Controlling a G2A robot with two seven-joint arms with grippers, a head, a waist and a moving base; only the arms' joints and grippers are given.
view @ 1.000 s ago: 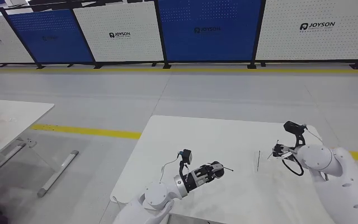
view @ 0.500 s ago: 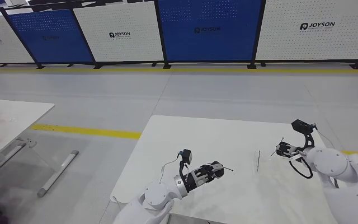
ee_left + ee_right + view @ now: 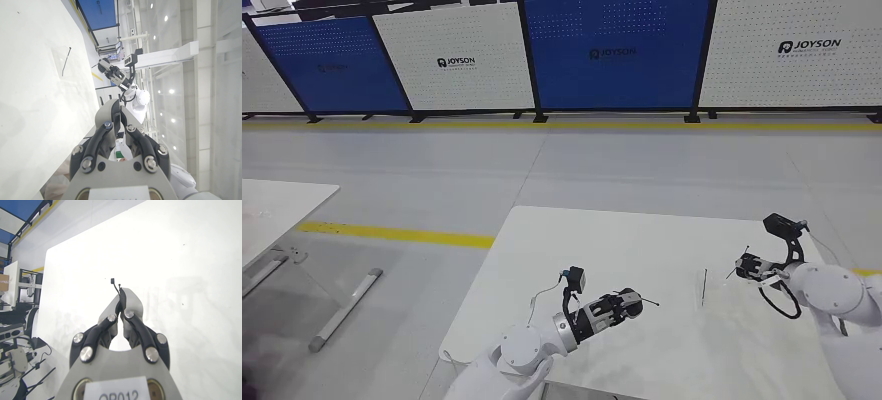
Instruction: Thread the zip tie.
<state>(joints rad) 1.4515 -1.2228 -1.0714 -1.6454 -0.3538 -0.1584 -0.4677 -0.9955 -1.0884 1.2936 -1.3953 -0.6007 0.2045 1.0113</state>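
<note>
The premises are an open hall with a grey floor, a yellow floor line [image 3: 392, 234] and blue and white perforated partition panels [image 3: 612, 50] behind. The work surface is a plain white rectangular table [image 3: 542, 240].

Item under task: a thin black plastic zip tie [image 3: 114, 285] is held off the table in the right gripper [image 3: 121, 292]. Its square head stands just clear of the fingertips, and a second short black end shows just beside it. Whether that end is the tie's own tail cannot be determined. No closed loop is visible.

Right gripper: the jaws are fully closed, with the pads clamped on the tie's strap, above the table's right side.

Left gripper [image 3: 120, 108]: the jaws are closed with the pads pressed together, near the table's front edge and well apart from the right gripper. In the top view a thin black strand [image 3: 649, 300] projects from it. I judge this to be another tie, though the wrist view does not confirm it.

Between the arms, a spare black zip tie [image 3: 65, 61] lies flat on a clear plastic sheet [image 3: 56, 55] on the table, touched by neither gripper.

Assessment: pick-up appears complete, but threading is not evidenced. In my judgement the remaining steps are to bring the tail to the head, pass it through the slot and draw it through. With the grippers this far apart, the task stands at an early stage.
</note>
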